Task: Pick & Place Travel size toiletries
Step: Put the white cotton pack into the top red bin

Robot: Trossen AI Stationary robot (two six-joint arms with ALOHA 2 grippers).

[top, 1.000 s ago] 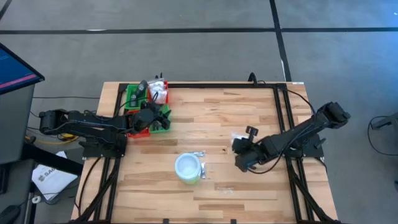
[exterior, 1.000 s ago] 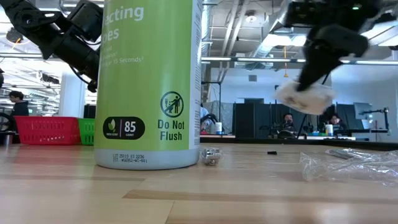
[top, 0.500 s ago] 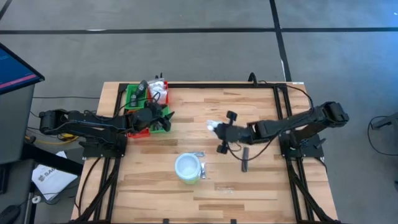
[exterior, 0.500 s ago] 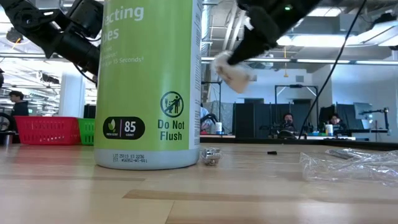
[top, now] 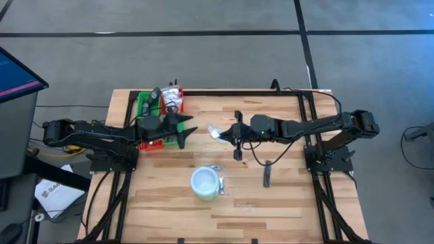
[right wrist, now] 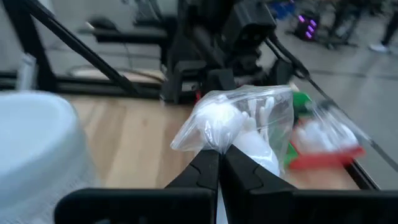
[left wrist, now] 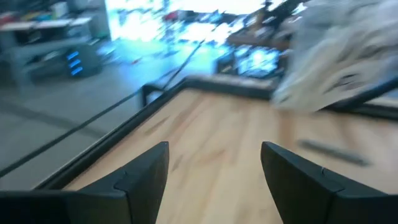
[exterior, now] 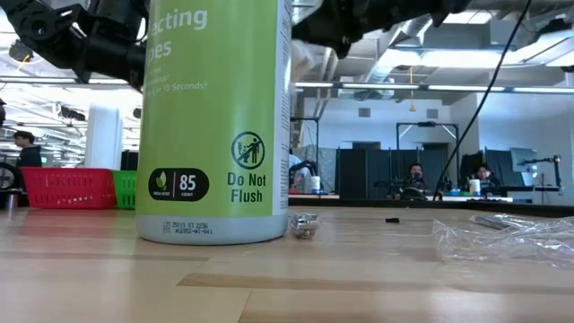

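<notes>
carrying a packet point(right wrist: 239, 127) toward the tray point(top: 150, 140), judged the step in hand: right gripper point(top: 224, 133) reaching far across the table point(top: 285, 203) from the right side, fingers clenched on the neck of a clear bag with white lumpy contents, held in the air above the wood near mid-table, well short of the tray. seen in the right wrist view with the bag bunched just ahead of the pinched fingers point(right wrist: 205, 168), red and green tray edges beyond it. left gripper point(top: 183, 130) hovering just beside the tray's inner edge, pointing toward the incoming packet, fingers point(left wrist: 146, 171) spread wide and holding nothing; packet showing pale in its wrist view beyond the gap. next move likely calling for either a handover between the two grippers or a further reach over the tray, then a release above a compartment; needing the bag kept clear of the tub point(top: 204, 183) and of the waiting left fingers. counted in the high view: one packet in the grip; one dark stick point(top: 267, 173) lying on the wood below the right arm; two or so clear sachets near the tub, one at its upper right point(top: 217, 169), one lower right point(top: 245, 206); one tub; one tray, already holding several items, white and dark, too small to count.
</notes>
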